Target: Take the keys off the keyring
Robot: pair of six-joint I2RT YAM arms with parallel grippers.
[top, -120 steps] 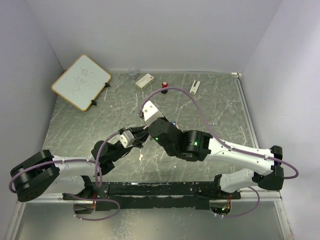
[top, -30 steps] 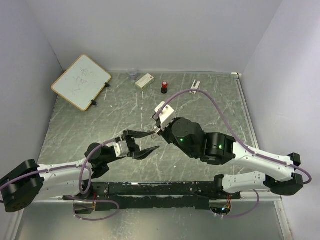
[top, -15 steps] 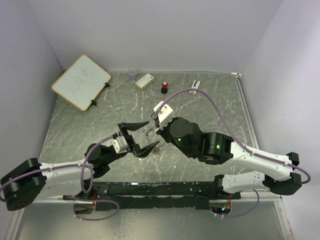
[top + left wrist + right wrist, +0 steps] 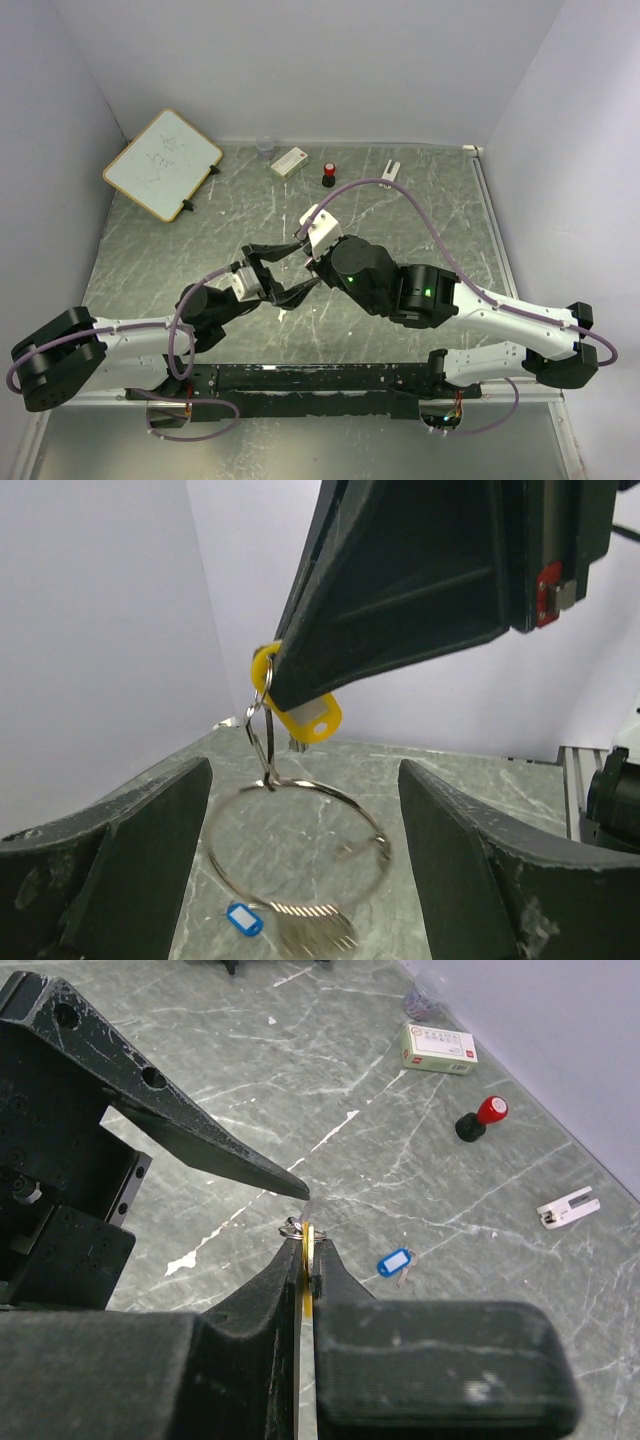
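In the left wrist view my right gripper (image 4: 305, 1232) is shut on the orange-yellow key tag (image 4: 298, 712). From it a small clip carries the big silvery keyring (image 4: 300, 845), which hangs above the table. Blurred silvery keys (image 4: 318, 928) dangle at the ring's bottom. My left gripper (image 4: 302, 780) is open, with its fingers (image 4: 120, 865) on either side of the ring and not touching it. A blue-headed key (image 4: 394, 1262) lies loose on the table. From above, both grippers meet near the table's middle, the left gripper (image 4: 285, 268) just left of the right one.
A whiteboard (image 4: 162, 163) leans at the back left. Along the back wall stand a small cup (image 4: 265, 148), a white box (image 4: 289, 161), a red-capped black bottle (image 4: 328, 176) and a white clip (image 4: 390, 172).
My left gripper has opened wide and moved up to the hanging ring. The right gripper has risen slightly, still pinching the yellow tag.
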